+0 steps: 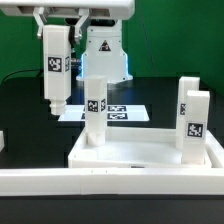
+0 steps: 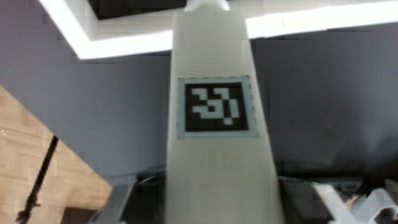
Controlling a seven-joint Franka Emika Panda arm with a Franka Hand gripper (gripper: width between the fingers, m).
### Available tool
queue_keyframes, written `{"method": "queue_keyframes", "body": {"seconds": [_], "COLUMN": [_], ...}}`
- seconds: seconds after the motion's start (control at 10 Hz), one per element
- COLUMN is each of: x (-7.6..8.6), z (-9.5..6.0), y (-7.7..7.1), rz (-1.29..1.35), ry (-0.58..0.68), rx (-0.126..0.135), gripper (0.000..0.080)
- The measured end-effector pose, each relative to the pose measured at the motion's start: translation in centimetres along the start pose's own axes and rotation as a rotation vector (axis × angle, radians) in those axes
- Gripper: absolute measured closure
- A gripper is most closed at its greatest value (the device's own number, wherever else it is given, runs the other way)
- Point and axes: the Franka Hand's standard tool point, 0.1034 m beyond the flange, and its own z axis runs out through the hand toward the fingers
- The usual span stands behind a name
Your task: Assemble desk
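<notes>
Black tabletop under a green backdrop, robot base at the rear. Gripper is up high toward the exterior view's left, clamped on a white tagged leg that hangs vertical below it, foot end well clear of the table; in the wrist view the leg runs straight away from the fingers, tag facing the camera, fingertips themselves barely visible. Judged step: carry this leg to a free corner socket of the desk panel and seat it. To do it well: keep the leg plumb, line its foot over the socket before descending, go down slow, and steer clear of the standing legs. Panel sits below the gripper and off toward the exterior view's right, nearer the camera. One leg already stands on the panel's near-gripper corner, two more on the far side from the gripper. Marker board lies flat behind the panel, just beyond the hanging leg. Low white border rail runs along the front.
</notes>
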Motion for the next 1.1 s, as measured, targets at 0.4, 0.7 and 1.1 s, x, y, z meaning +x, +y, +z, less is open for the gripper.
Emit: {"method": "queue_keyframes", "body": {"seconds": [0.4, 0.7, 1.1], "x": [0.8, 0.6, 0.6], "z": [1.8, 2.5, 3.3], "y": [-3.5, -4.3, -3.1], "rz": [0.068, 0.110, 0.098], "ry": [-0.096, -0.096, -0.042], "rx": [0.090, 0.082, 0.040], "gripper": [0.0510, 0.0510, 0.0510]}}
